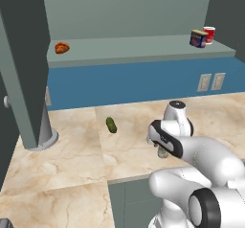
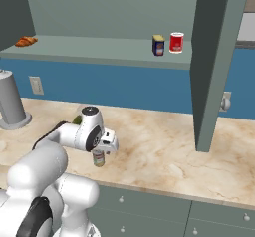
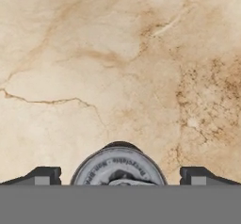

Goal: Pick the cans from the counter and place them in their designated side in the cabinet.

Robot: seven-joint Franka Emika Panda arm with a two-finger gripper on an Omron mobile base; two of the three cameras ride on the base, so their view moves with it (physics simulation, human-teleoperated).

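A beige marble counter (image 1: 62, 160) veined in brown runs beneath a blue wall and a grey-green cabinet (image 2: 216, 57). On the pale shelf, a red can (image 2: 176, 42) with white rim stands right of a yellow-topped, dark blue can (image 2: 158, 45); far left lies an orange-brown croissant (image 1: 61, 47). A green pickle (image 1: 111, 124) lies on the marble.

On the worktop (image 2: 164, 151), one can (image 2: 98, 158) stands directly beneath the hand (image 2: 101, 151), between its fingertips (image 3: 42, 176). The pickle (image 1: 111, 124) lies beyond the hand; up on the shelf (image 1: 143, 47) stand two cans (image 1: 198, 38), the croissant (image 1: 61, 47) far opposite.
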